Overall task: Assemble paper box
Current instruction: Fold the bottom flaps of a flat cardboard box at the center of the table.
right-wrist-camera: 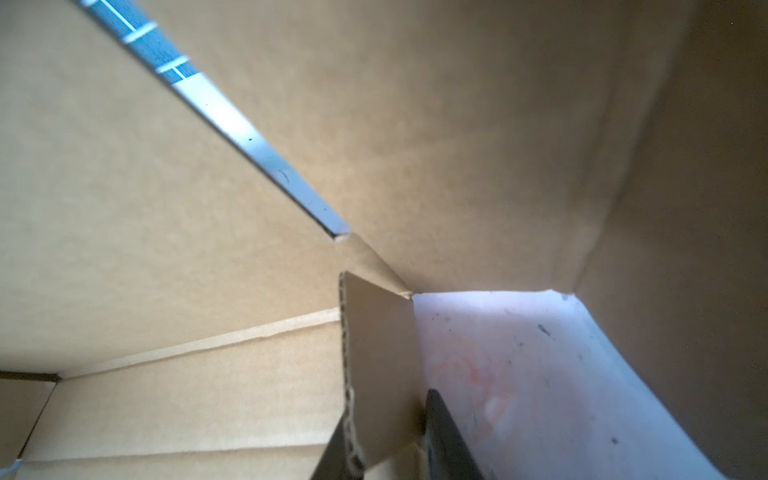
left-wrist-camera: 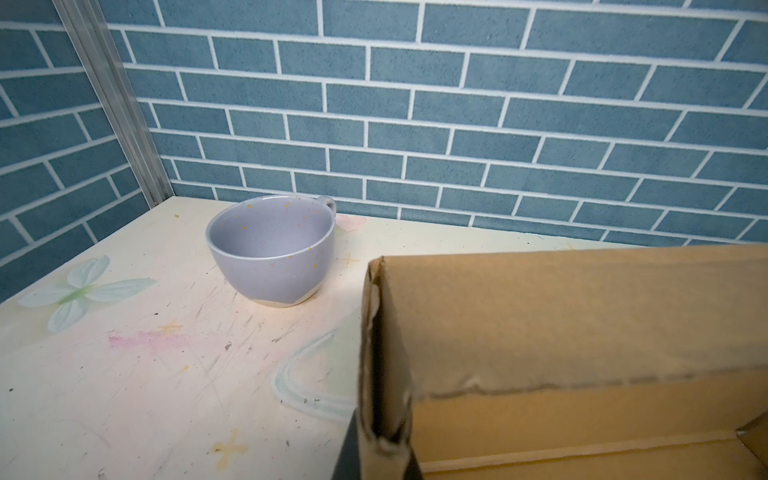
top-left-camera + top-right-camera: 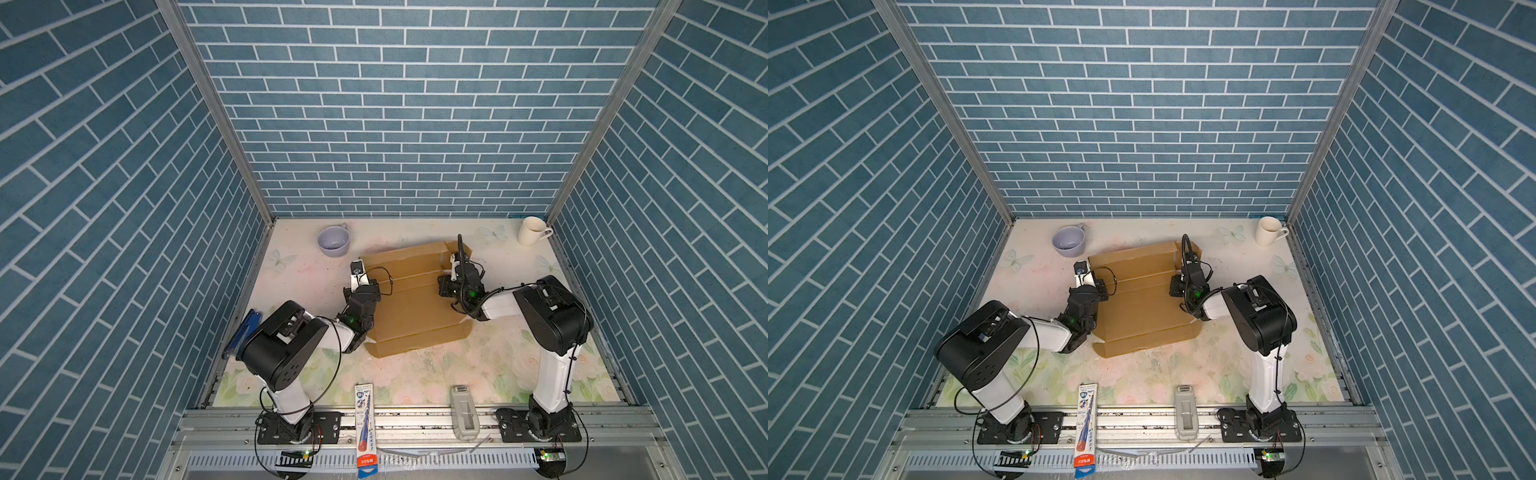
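left gripper (image 2: pixel 380 453) and right gripper (image 1: pixel 386 436) are each pinching an opposite side flap of the paper box (image 3: pixel 411 299), which is lying on the table (image 3: pixel 478 365) between them, apparently holding both flaps upright for folding the walls.

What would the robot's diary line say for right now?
paper box: partly folded | left pincer: shut on its edge | right pincer: straddles its flap, grip unclear
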You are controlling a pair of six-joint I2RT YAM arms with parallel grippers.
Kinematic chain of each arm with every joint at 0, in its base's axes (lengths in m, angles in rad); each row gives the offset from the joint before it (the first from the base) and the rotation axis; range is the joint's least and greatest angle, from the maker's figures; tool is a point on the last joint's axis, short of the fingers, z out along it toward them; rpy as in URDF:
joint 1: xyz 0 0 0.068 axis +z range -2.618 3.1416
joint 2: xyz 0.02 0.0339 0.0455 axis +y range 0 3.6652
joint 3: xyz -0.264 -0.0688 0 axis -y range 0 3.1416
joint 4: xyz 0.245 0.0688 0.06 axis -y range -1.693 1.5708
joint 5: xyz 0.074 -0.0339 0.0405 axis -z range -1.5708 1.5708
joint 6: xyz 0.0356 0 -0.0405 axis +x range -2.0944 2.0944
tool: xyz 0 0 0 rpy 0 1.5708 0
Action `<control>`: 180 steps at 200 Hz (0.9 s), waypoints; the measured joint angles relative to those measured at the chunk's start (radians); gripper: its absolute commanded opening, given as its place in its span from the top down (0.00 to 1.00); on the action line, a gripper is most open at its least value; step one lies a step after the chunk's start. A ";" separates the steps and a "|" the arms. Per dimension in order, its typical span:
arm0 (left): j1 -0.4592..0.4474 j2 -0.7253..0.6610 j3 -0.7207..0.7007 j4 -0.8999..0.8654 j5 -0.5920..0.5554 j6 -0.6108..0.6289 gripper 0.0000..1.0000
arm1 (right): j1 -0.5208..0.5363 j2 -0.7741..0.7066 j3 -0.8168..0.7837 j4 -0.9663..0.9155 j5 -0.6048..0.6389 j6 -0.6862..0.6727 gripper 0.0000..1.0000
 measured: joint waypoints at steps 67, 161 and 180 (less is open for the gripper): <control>0.000 0.000 0.000 0.000 0.000 -0.002 1.00 | 0.009 -0.076 -0.035 -0.029 0.001 -0.002 0.46; -0.001 0.000 0.000 0.000 0.000 -0.003 1.00 | 0.002 -0.306 -0.169 -0.153 0.038 -0.029 0.40; -0.001 0.000 0.000 0.000 0.000 -0.003 1.00 | -0.003 -0.364 -0.202 -0.186 0.048 -0.034 0.39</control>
